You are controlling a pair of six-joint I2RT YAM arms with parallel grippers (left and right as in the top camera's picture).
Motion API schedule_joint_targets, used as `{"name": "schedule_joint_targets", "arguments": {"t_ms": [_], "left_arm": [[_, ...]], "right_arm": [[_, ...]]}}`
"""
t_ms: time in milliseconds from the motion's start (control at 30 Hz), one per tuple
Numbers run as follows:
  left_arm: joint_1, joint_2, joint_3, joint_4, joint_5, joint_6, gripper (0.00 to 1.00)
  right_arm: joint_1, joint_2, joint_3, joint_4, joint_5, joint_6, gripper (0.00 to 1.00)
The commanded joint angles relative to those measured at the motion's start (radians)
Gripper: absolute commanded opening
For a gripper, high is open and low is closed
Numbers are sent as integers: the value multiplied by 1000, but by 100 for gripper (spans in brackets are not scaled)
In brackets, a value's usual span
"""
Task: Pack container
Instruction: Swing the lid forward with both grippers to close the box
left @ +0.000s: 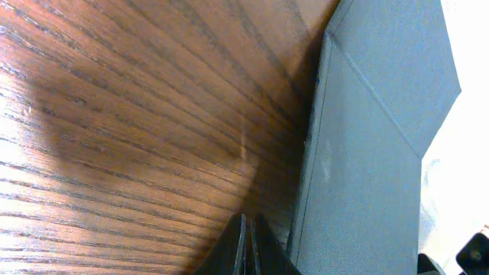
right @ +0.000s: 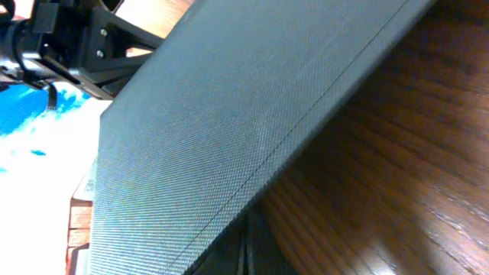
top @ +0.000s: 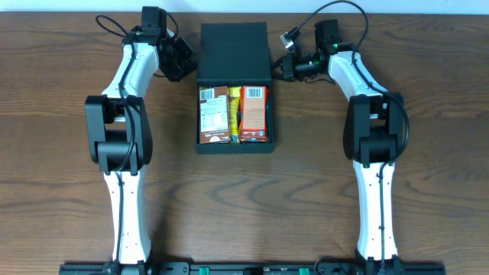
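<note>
Flanking the container (top: 234,46) lid, left gripper (top: 186,67) and right gripper (top: 282,69) sit close.

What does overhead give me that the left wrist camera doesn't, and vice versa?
Overhead only: the snack packets lying inside the open container, its lid flap folded back. Left wrist only: the left gripper with its fingertips together, beside the container's lid, seen up close. Both: the container and the wooden table.
</note>
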Motion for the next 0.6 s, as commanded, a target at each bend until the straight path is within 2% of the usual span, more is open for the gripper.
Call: {"name": "schedule_joint_targets", "arguments": {"t_ms": [0, 333, 567], "left_arm": [[-3, 11, -5, 10, 29, 49, 6], [-1, 11, -5, 74, 148, 130, 6], [4, 10, -5, 121, 308, 204, 6]], "right_arm": [[15, 2, -2, 17, -112, 9, 1], [7, 1, -2, 63, -230, 9, 1], [-14, 1, -2, 101, -351, 9, 1]]}}
